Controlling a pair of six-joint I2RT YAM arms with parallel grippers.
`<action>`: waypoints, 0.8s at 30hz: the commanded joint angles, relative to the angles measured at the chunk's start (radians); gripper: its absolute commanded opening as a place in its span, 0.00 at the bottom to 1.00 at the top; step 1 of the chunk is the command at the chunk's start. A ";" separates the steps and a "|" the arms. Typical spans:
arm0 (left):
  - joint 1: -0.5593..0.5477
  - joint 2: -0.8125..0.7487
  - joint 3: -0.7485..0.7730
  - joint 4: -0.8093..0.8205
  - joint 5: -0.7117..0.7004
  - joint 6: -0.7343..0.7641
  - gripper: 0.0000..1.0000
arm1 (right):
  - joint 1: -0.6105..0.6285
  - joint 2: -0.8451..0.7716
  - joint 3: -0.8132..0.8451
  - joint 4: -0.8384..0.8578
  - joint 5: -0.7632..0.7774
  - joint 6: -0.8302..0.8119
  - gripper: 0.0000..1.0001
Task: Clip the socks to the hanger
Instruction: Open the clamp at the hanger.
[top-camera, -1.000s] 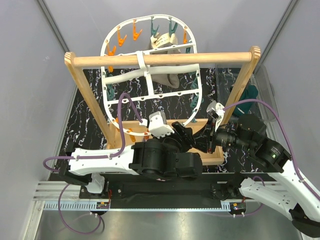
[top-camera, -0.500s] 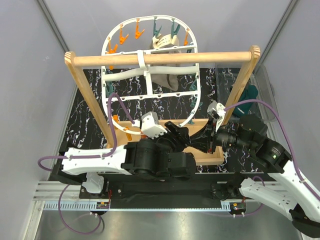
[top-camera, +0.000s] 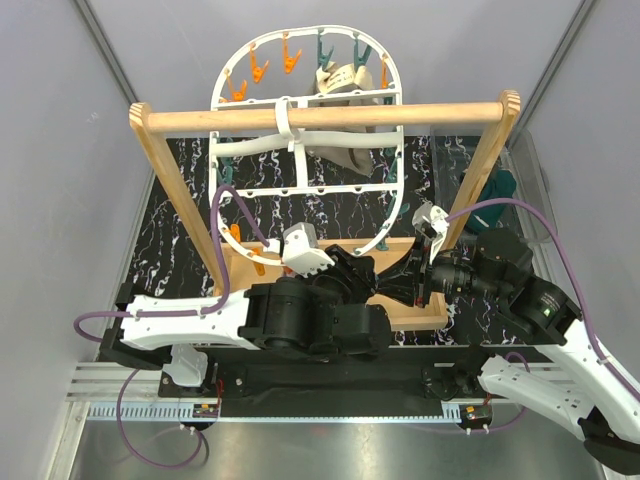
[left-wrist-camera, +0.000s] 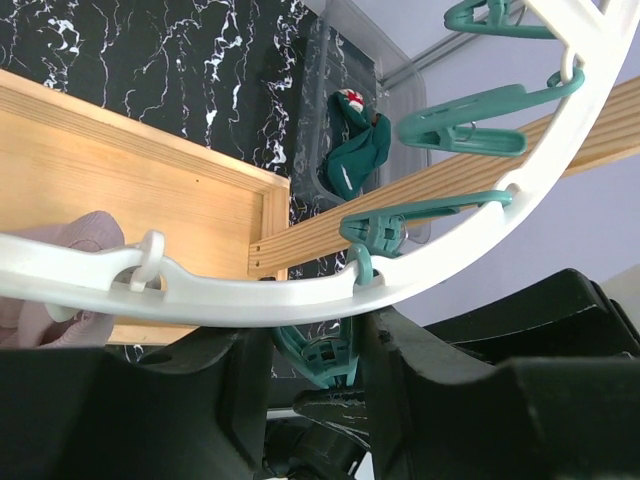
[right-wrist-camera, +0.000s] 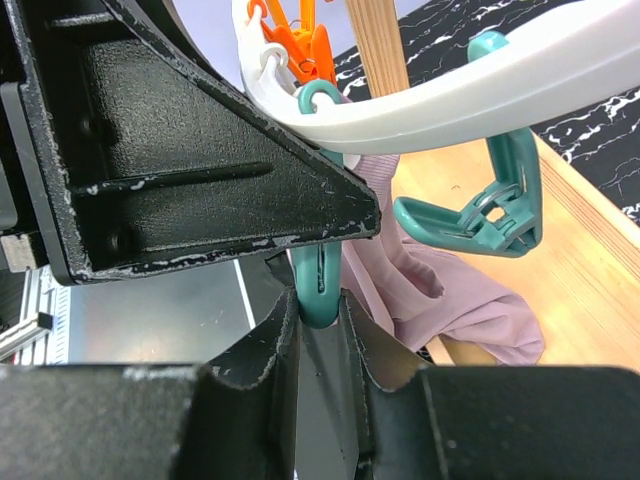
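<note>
The white oval hanger (top-camera: 300, 190) hangs from the wooden rail, and its near rim crosses both wrist views (left-wrist-camera: 250, 295) (right-wrist-camera: 480, 85). My left gripper (top-camera: 352, 272) sits just under that rim, its jaws closed around a teal clothespin (left-wrist-camera: 335, 355). My right gripper (top-camera: 400, 283) pinches the lower end of a teal clothespin (right-wrist-camera: 320, 290), right against the left gripper's black body. A mauve-pink sock (right-wrist-camera: 440, 290) hangs from the hanger above the wooden base, also in the left wrist view (left-wrist-camera: 60, 255). A dark teal sock (left-wrist-camera: 355, 160) lies in the clear bin (top-camera: 500, 185).
The wooden rail (top-camera: 330, 117) and its slanted side posts stand over a wooden base board (left-wrist-camera: 150, 170). A grey-beige cloth with a white label (top-camera: 345, 150) hangs clipped at the hanger's far end. Orange clothespins (top-camera: 262, 72) and teal ones (right-wrist-camera: 490, 215) dangle round the rim.
The hanger has swung away at its far end. My left wrist has shifted left and slightly nearer. The right arm has barely moved.
</note>
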 joint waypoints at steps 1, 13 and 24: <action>0.010 -0.064 0.015 -0.113 -0.109 0.054 0.08 | 0.005 -0.009 0.002 -0.034 -0.022 -0.008 0.00; 0.005 -0.048 0.026 -0.096 -0.102 0.106 0.00 | 0.002 -0.033 -0.010 0.001 -0.015 0.016 0.49; 0.002 -0.062 0.012 -0.074 -0.099 0.094 0.00 | 0.003 0.019 -0.018 0.121 -0.087 0.062 0.64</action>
